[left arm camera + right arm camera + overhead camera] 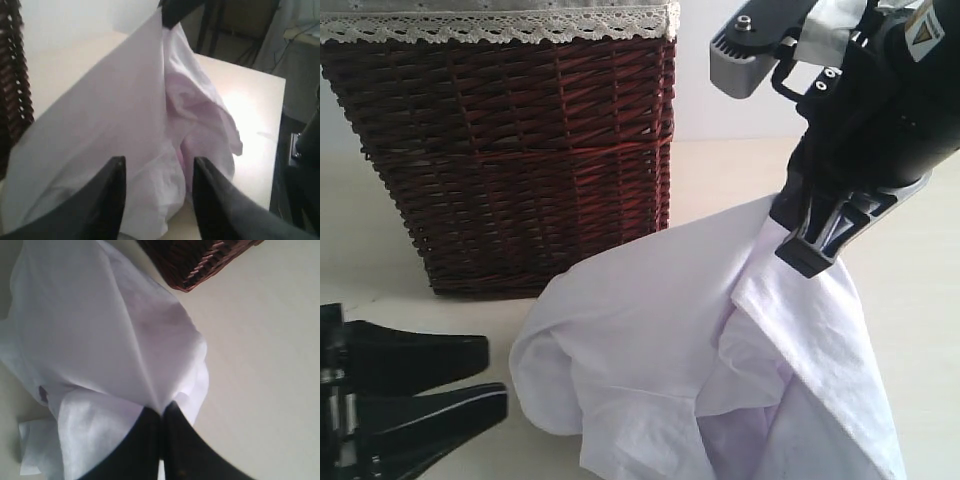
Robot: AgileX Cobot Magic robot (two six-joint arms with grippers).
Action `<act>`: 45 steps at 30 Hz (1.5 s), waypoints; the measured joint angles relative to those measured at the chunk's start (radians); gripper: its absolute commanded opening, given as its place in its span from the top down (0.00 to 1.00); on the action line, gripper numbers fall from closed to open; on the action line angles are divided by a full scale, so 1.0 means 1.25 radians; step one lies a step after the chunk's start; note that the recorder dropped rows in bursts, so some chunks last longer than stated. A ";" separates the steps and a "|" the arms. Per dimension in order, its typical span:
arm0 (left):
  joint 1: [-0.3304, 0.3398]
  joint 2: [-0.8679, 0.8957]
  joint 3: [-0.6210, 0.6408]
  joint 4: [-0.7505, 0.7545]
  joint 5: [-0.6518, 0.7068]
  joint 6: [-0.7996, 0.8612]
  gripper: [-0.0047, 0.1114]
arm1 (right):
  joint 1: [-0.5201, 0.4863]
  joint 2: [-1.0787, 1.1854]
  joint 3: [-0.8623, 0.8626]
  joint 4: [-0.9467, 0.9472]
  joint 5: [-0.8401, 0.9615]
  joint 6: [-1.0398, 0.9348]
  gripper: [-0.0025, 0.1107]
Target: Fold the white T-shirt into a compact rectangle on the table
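The white T-shirt [650, 340] hangs in a crumpled drape, one part pulled up into a peak and the rest pooled on the table [910, 260]. My right gripper [805, 255] is shut on that peak above the table; the wrist view shows the fabric [100, 330] pinched between its closed fingers [162, 407]. At the front left, my left gripper [495, 372] stands open, its tips just short of the shirt's left edge. In its own view the fingers [157, 165] frame the shirt's lower folds [125, 100] without gripping them.
A dark red-brown wicker basket [520, 150] with white lace trim stands at the back left, close behind the shirt; it also shows as the basket [200, 260] in the right wrist view. Bare table [250, 100] lies beyond the shirt toward the far edge.
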 measured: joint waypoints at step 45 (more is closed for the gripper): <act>-0.445 0.311 -0.444 -0.331 0.853 0.238 0.96 | 0.000 -0.015 0.000 -0.041 0.058 0.017 0.98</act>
